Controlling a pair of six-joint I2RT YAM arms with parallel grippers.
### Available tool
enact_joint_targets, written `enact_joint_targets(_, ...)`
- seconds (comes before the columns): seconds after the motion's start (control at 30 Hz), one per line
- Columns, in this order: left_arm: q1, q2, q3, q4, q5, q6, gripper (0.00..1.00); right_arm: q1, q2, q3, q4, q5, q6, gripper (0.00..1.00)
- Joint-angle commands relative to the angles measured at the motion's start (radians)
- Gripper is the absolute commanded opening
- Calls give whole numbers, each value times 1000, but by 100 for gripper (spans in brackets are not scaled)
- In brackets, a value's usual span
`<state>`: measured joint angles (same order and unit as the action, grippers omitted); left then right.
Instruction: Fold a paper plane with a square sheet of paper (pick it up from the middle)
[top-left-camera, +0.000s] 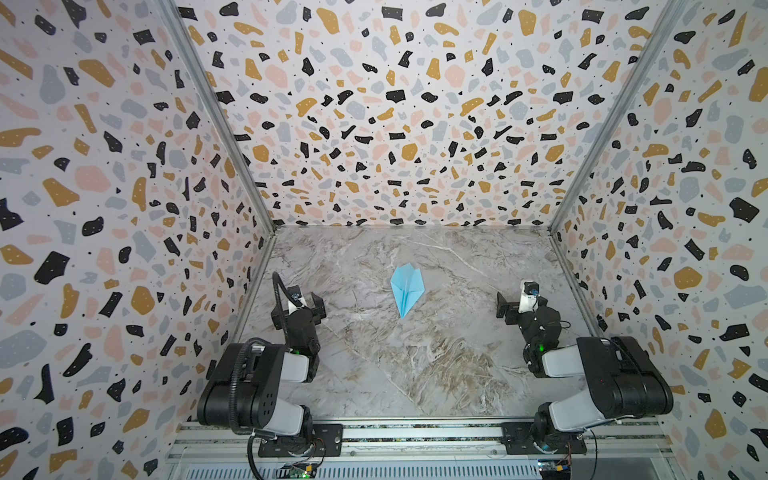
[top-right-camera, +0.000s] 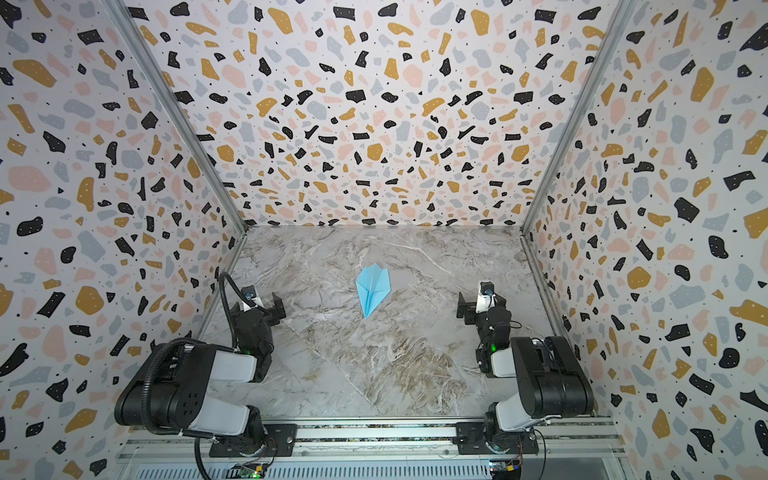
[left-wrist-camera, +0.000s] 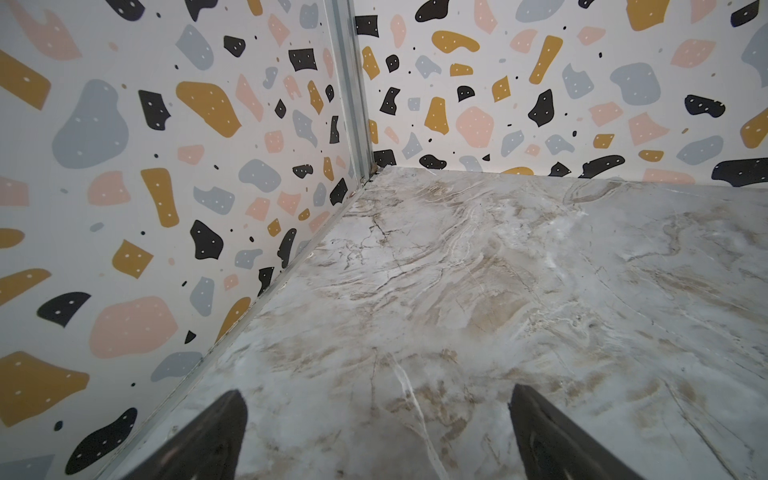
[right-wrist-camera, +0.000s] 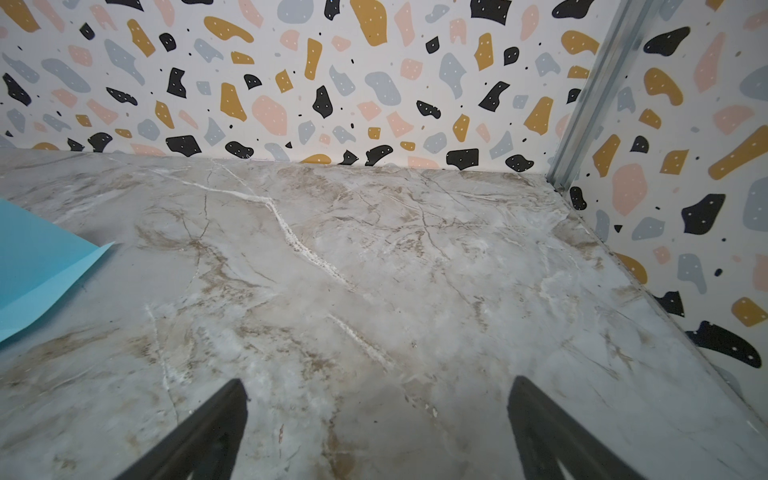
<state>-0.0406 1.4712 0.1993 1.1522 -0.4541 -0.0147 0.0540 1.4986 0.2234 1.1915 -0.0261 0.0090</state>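
Observation:
A light blue paper plane (top-left-camera: 407, 286) (top-right-camera: 372, 286) lies flat on the marble table (top-left-camera: 415, 374), a little behind its middle, with the pointed nose toward the front edge. The square sheet of paper shows only in this folded form. My left gripper (top-left-camera: 303, 305) (top-right-camera: 259, 305) hovers at the left, well apart from the plane, open and empty (left-wrist-camera: 376, 395). My right gripper (top-left-camera: 521, 305) (top-right-camera: 480, 305) hovers at the right, also open and empty (right-wrist-camera: 376, 386). In the right wrist view one wing of the plane (right-wrist-camera: 37, 266) shows at the picture's edge.
Terrazzo-patterned walls (top-left-camera: 124, 208) enclose the table on the left, back and right, with metal corner posts (top-left-camera: 216, 116). Both arm bases sit on a rail (top-left-camera: 415, 432) along the front edge.

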Motion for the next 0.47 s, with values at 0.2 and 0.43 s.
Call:
enact_joint_targets(0.2, 4, 1, 21, 67, -18, -8, 100, 14, -3, 0, 31, 31, -19, 99)
enact_joint_targets(0.43, 4, 15, 30, 65, -14, -2, 100, 14, -5, -2, 35, 28, -18, 99)
